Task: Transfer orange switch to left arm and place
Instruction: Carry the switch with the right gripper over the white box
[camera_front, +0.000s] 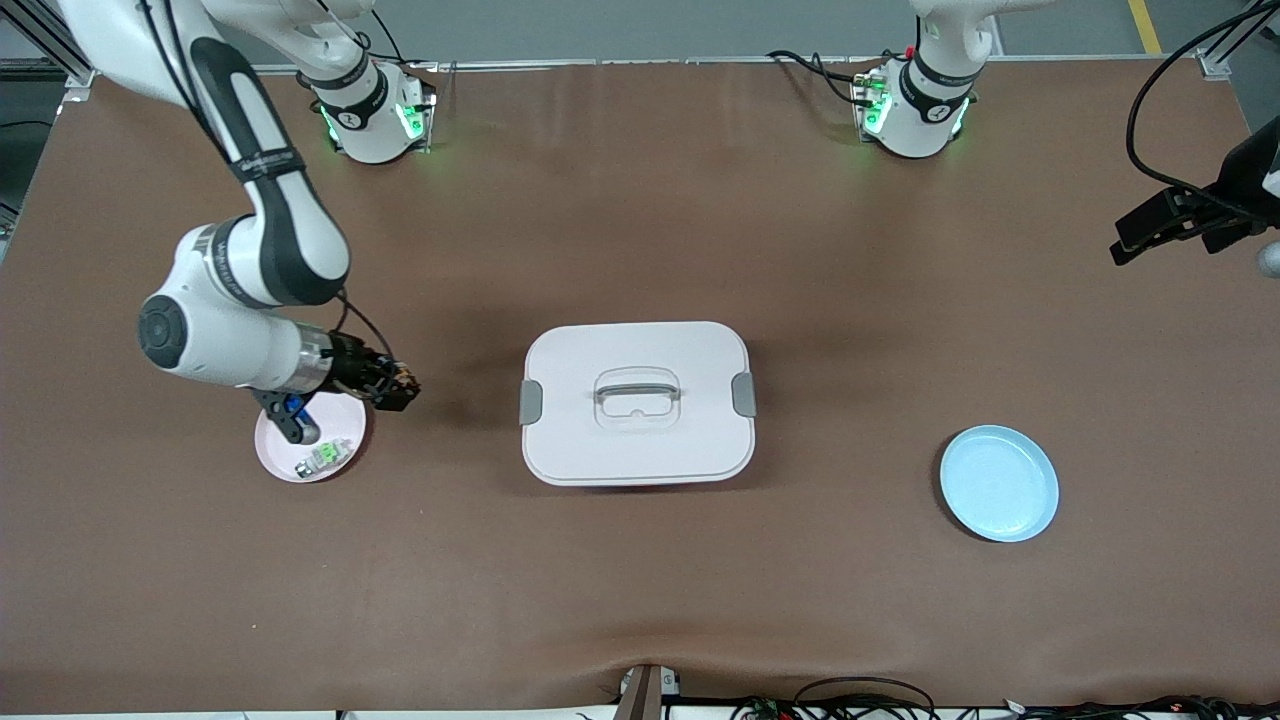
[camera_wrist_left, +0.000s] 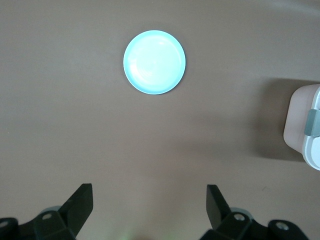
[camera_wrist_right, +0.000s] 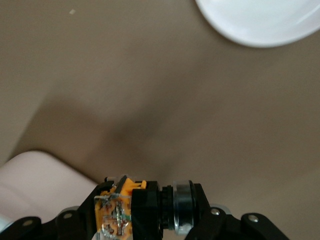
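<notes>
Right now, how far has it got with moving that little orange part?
Pickup looks done: the right gripper is shut on the orange switch, beside the pink plate. Left to do: pass the box and hand over to the open left gripper, waiting.

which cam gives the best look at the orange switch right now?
Right wrist view: the orange switch fills the foreground, clamped in the right gripper, orange body and black end readable. Front view shows it only as a tiny dark speck at the gripper tip beside the pink plate. Left wrist view does not show it.
</notes>
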